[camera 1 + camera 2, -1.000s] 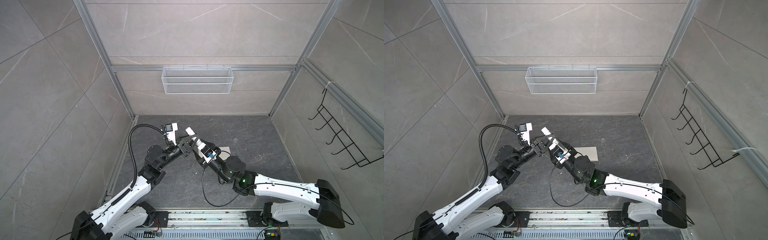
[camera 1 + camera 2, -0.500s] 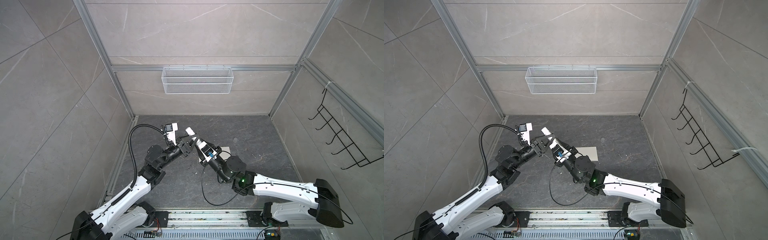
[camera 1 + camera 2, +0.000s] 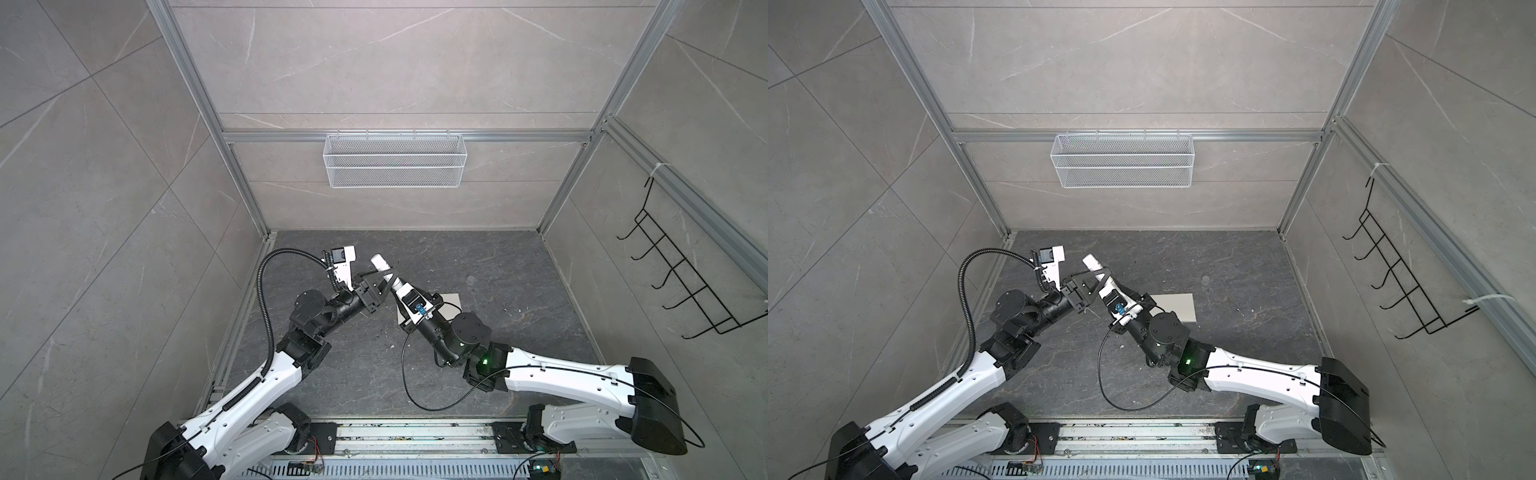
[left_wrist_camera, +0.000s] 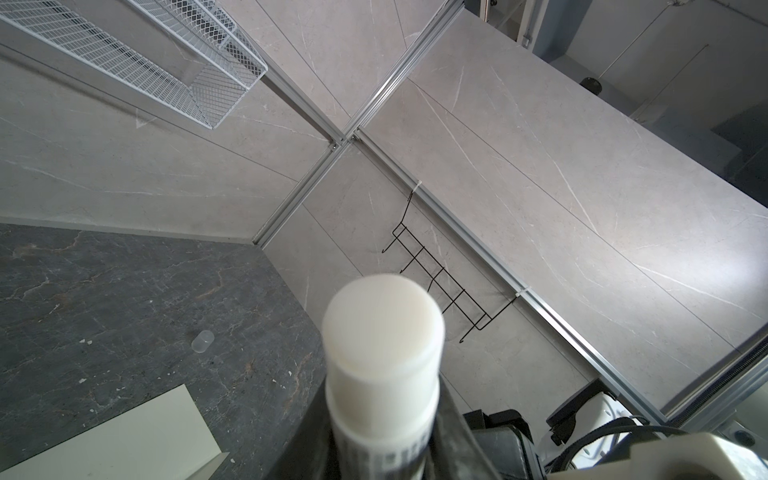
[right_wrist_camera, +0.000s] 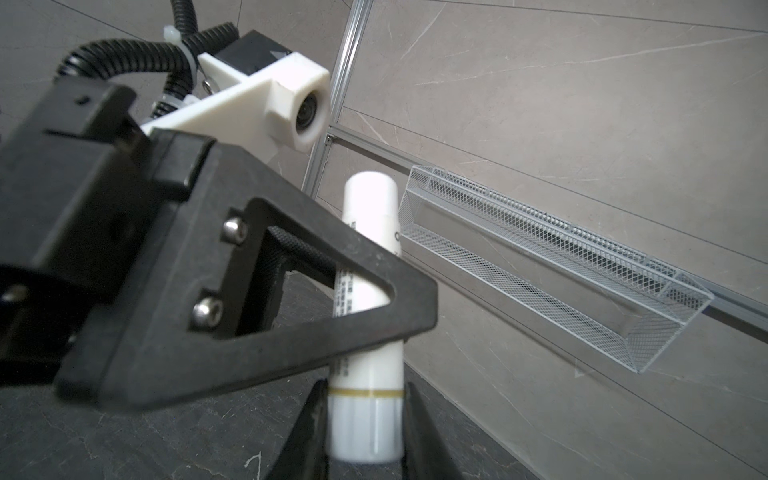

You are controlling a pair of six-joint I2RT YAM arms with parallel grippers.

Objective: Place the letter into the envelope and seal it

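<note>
Clamps the glue stick (image 3: pixel 380 262) mid-body with the left fingers (image 5: pixel 374 324), held narrow, raised above the bench (image 3: pixel 498 257). Pinches its gold-banded end with the right fingers (image 5: pixel 309 440), also narrow. Leaves the envelope (image 3: pixel 1177 305) flat on the bench, partly beneath the right arm (image 3: pixel 1258 374).

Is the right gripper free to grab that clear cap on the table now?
Probably not yet: the right gripper is clamped on the glue stick, which the left gripper also holds. The clear cap itself lies unobstructed.
</note>
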